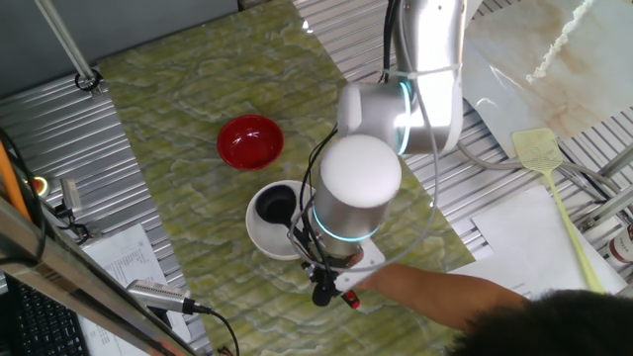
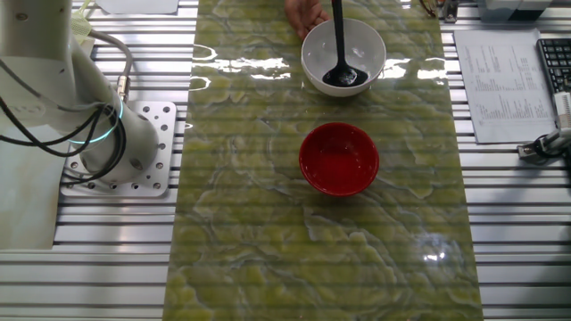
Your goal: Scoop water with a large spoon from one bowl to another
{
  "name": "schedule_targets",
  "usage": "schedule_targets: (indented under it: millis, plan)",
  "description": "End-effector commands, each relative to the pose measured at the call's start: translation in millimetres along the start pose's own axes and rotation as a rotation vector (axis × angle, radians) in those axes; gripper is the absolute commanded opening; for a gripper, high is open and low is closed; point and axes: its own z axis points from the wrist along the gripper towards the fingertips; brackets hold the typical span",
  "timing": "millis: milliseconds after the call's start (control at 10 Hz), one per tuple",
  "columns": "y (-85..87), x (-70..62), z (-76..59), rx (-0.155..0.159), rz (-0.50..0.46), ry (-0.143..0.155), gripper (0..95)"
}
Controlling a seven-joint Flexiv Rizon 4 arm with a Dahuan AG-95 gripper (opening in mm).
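The large spoon, a black ladle [image 2: 343,77], stands with its scoop inside the white bowl [image 2: 312,61] at the far end of the mat, its thin handle rising out of the top of that view. From the opposite side, the ladle scoop [image 1: 276,207] rests in the white bowl [image 1: 259,233], and the red tip [image 1: 353,300] shows beside my gripper [image 1: 321,287]. The arm's wrist hides the fingers, so their hold on the handle is unclear. The red bowl [image 2: 339,160] [image 1: 250,140] sits apart, a short way from the white one.
A person's hand [image 1: 396,284] [image 2: 305,15] reaches in right beside the handle and gripper. The arm's base [image 2: 107,134] stands left of the green marble mat [image 2: 268,241]. Papers [image 2: 504,80], a yellow fly swatter [image 1: 542,153] and cables lie on the metal table around it.
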Motion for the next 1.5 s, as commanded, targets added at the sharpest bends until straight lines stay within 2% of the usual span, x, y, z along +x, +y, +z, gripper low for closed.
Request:
schedule_targets:
  millis: [100,200,600,800,1300,1500]
  plan:
    - [1.4,1.9,-2.1,-0.002,0.004,-0.008,19.0]
    - [1.4,1.7,-4.0,-0.003,0.009,-0.010,0.0]
    - [2.6,5.3,-14.8,-0.001,0.019,-0.042,0.0]
    - [2.9,5.6,-18.6,-0.002,0.022,-0.038,0.0]
    - [2.7,2.2,-27.7,-0.001,0.023,-0.057,0.0]
    - [2.0,0.5,-31.1,-0.010,0.019,-0.061,0.0]
